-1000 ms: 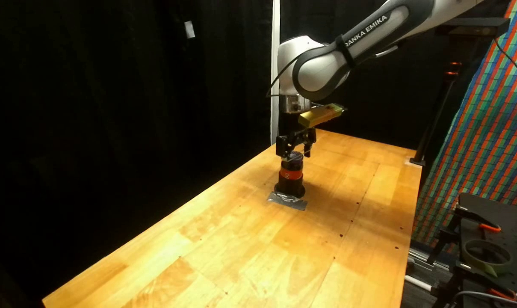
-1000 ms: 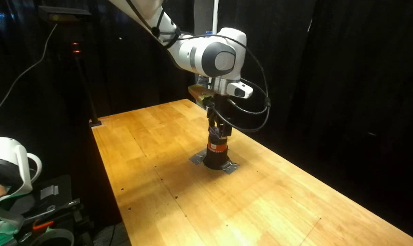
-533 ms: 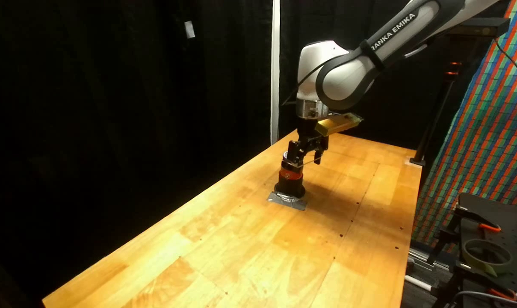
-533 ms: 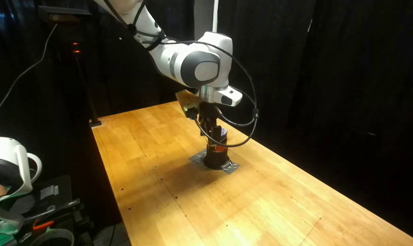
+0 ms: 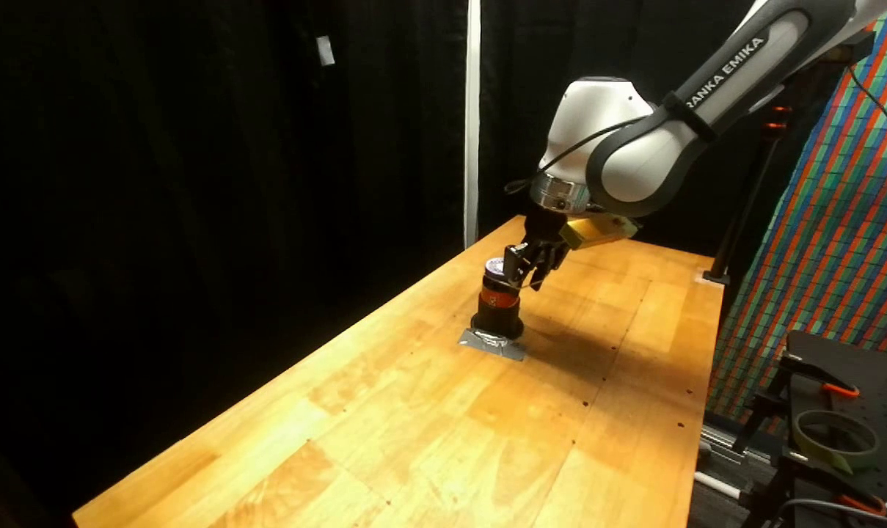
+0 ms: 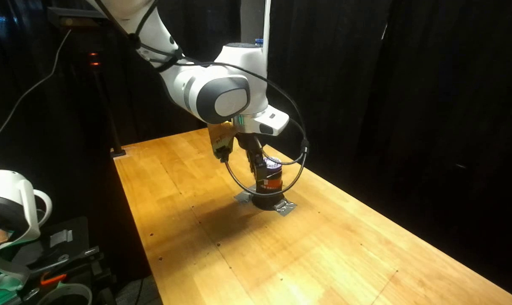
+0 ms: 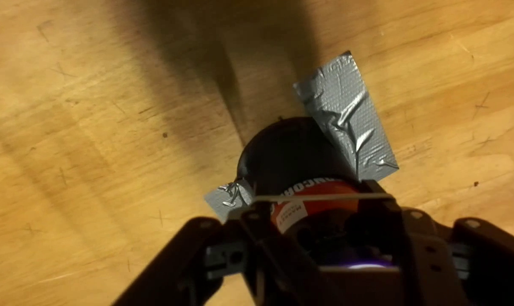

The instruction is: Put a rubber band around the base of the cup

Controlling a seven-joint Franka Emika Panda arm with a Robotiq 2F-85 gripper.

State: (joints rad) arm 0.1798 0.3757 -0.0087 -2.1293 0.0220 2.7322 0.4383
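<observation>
The cup is a short black cylinder with an orange-red band and a pale lid, upright on the table; it also shows in an exterior view and in the wrist view. My gripper is open and tilted, its fingers apart beside the cup's upper part; it also shows in an exterior view. The pale rubber band is stretched between the two fingertips. In an exterior view the rubber band also runs onto the cup's upper dark part. Whether it circles the cup is hidden.
Silver tape lies over the cup's base edge and the wooden table. A black cable loops from the wrist close to the cup. A black cart with a tape roll stands beyond the table edge.
The arm has moved sideways, right in one exterior picture and left in the opposite one, and tilted. The gripper has gone from above the cup to beside it, uncovering the lid.
</observation>
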